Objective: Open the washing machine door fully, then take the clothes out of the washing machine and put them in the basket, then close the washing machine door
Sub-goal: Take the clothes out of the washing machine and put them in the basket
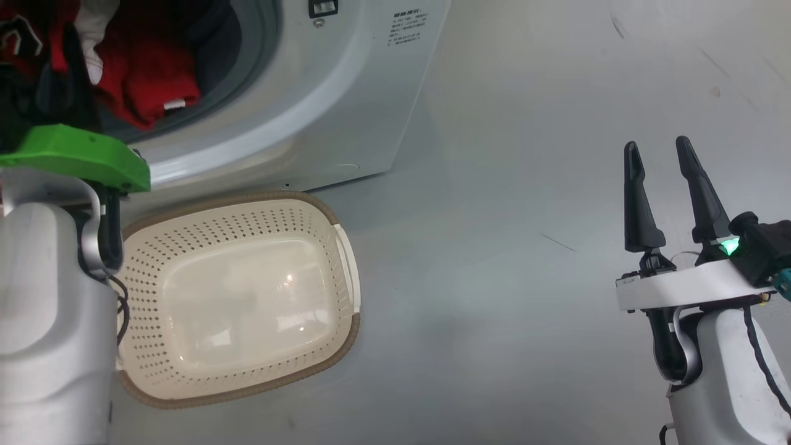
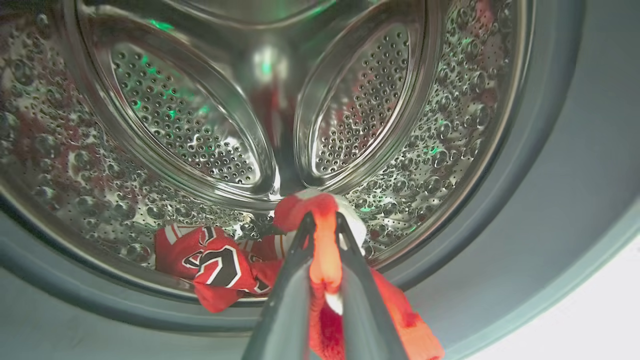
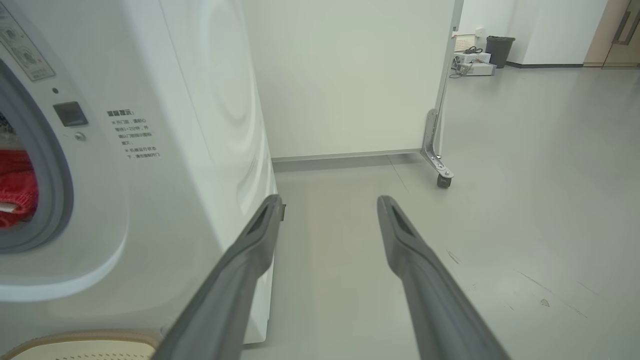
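The white washing machine (image 1: pixel 346 105) stands with its drum mouth uncovered; its door is out of view. The clothes (image 1: pixel 148 80), a red jersey with white panels, hang over the grey rubber ring. In the left wrist view my left gripper (image 2: pixel 324 225) is shut on a fold of the clothes (image 2: pixel 220 270) at the mouth of the steel drum (image 2: pixel 200 125); the rest trails down to the drum's lower lip. The cream basket (image 1: pixel 148 259) sits on the floor right under the opening. My right gripper (image 1: pixel 658 154) is open over bare floor to the right, and its own view (image 3: pixel 327 202) has nothing between the fingers.
Beside the machine (image 3: pixel 190 150) stands a white partition panel on a caster wheel (image 3: pixel 443 180). A dark bin (image 3: pixel 500 50) and small boxes sit far back by the wall. Grey floor (image 1: pixel 525 247) stretches to the right of the basket.
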Robot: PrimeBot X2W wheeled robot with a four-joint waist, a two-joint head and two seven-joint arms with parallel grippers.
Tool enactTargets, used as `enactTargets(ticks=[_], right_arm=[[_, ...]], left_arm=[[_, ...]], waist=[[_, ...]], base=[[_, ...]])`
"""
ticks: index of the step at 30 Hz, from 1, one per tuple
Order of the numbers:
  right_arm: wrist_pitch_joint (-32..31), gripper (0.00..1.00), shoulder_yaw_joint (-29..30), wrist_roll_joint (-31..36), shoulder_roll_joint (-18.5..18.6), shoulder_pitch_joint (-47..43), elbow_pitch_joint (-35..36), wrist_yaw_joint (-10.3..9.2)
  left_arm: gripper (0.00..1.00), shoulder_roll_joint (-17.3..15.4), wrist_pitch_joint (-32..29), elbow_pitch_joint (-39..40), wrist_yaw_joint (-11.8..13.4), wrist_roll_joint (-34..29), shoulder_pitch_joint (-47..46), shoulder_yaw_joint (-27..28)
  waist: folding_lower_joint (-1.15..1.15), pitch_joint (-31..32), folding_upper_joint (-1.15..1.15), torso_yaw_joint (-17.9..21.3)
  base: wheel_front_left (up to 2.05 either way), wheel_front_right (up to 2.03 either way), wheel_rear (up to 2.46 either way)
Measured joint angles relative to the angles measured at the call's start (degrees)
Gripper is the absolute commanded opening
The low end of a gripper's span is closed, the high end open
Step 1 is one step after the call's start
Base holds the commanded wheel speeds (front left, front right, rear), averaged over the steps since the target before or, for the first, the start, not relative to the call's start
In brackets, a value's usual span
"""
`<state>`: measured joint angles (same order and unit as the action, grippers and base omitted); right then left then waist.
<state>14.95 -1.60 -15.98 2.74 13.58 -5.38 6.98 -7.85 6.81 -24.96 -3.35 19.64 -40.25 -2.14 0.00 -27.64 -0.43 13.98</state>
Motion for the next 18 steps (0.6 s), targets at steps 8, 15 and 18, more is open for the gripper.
enactTargets(ticks=[8,15,18], right_arm=[[0.0,1.0,1.0,0.6,0.7,-2.9,-0.4,0.0],[0.0,1.0,1.6,1.1,0.9,-5.0,-0.5,0.0],[0.0,1.0,1.6,1.3,1.0,-5.9,-0.5,0.0]], left_arm=[[0.0,1.8,5.7,3.9,0.0,-1.2,6.0,-1.8],[0.0,2.8,6.9,9.8,0.4,-2.4,10.6,-2.6],[0.0,3.0,7.0,12.9,0.6,-3.4,11.9,-3.0]], waist=[[0.0,4.3,0.0,-2.0],[0.0,7.5,0.0,-4.2],[0.0,8.7,0.0,-5.2]], base=[[0.0,0.0,0.0],[0.0,0.0,0.0],[0.0,0.0,0.0]])
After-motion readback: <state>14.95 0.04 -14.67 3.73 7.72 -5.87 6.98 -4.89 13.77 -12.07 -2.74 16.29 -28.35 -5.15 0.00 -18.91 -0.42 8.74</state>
